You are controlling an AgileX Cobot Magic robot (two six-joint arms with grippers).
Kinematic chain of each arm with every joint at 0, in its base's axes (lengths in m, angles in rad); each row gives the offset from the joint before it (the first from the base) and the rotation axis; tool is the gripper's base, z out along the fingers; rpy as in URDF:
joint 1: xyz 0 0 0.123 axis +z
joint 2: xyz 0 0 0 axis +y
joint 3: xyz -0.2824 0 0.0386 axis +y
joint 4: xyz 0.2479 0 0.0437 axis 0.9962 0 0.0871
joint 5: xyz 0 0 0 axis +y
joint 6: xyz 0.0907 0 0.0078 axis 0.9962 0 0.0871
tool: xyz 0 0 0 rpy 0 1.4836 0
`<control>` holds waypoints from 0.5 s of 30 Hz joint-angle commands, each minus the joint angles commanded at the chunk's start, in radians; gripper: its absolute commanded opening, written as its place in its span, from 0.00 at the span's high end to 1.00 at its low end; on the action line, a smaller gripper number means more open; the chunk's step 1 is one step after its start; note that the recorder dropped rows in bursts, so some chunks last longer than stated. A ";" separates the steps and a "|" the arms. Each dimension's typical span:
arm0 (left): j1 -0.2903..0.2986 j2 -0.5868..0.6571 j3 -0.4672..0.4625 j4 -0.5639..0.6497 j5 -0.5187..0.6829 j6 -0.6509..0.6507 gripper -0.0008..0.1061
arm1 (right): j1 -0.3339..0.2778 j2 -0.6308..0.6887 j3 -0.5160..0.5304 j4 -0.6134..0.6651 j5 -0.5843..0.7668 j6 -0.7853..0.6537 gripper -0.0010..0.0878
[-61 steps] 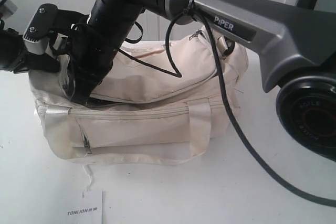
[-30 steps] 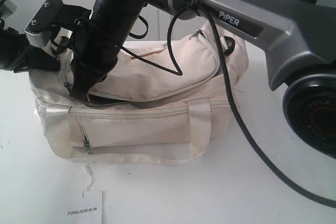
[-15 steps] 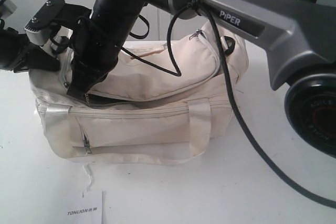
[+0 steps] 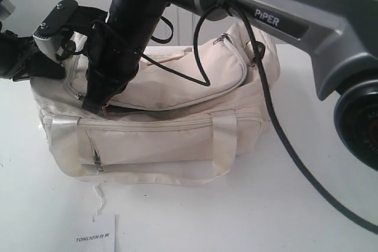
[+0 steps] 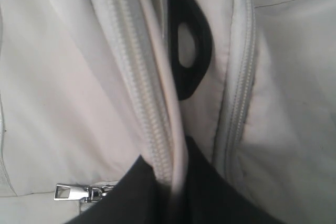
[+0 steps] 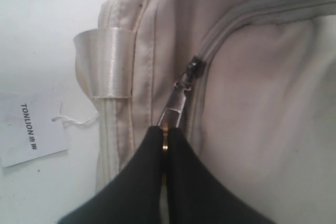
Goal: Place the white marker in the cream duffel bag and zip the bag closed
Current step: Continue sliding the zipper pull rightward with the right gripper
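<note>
The right arm (image 4: 283, 28) and its black cable (image 4: 270, 116) span the top of the cream duffel bag (image 4: 159, 140), barring approach from above; the left arm (image 4: 20, 60) blocks its left end. The surface (image 4: 248, 216) in front lies open, save a paper card (image 4: 97, 235).

The bag (image 4: 177, 140) is plain cream all over, with a slightly grubby tint by the front pocket. Its handles (image 4: 224, 146) are paler, a glossy ribbed webbing. The zip teeth are grey-cream and the pull (image 6: 177, 100) is silver. The lining (image 4: 150, 110) shows dark in the gap, and the end ring (image 5: 191, 51) is black. The card (image 6: 31, 129) is white with black "TONLION" print. The table (image 4: 295, 222) is white. The arm (image 4: 295, 28) is grey and black with white "PiPER" lettering, and its cable (image 4: 277, 140) is black. The left gripper (image 5: 176, 166) and the right gripper (image 6: 165, 135) are black too.
</note>
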State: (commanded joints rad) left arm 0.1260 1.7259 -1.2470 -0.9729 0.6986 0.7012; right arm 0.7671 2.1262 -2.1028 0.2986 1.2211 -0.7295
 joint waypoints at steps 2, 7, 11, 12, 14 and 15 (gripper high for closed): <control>0.002 0.000 0.000 0.000 0.000 0.000 0.99 | 0.000 0.000 0.000 -0.020 0.000 0.012 0.99; 0.002 0.000 0.000 0.000 0.000 0.000 0.99 | 0.000 -0.001 0.000 -0.048 0.000 0.020 0.99; 0.002 0.000 0.000 0.000 0.000 0.000 0.99 | 0.000 -0.001 0.000 -0.048 0.000 0.026 0.99; 0.002 0.000 0.000 0.000 0.000 0.000 0.99 | 0.000 -0.002 0.000 -0.048 0.000 0.033 0.99; 0.002 0.000 0.000 0.000 0.000 0.000 0.99 | 0.000 -0.007 0.000 -0.048 0.000 0.035 0.99; 0.002 0.000 0.000 0.000 -0.002 0.000 0.99 | 0.000 -0.007 0.000 -0.050 0.000 0.035 0.99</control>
State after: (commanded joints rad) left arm 0.1277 1.7259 -1.2470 -0.9727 0.6968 0.7012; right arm 0.7671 2.1194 -2.1028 0.2485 1.2211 -0.6944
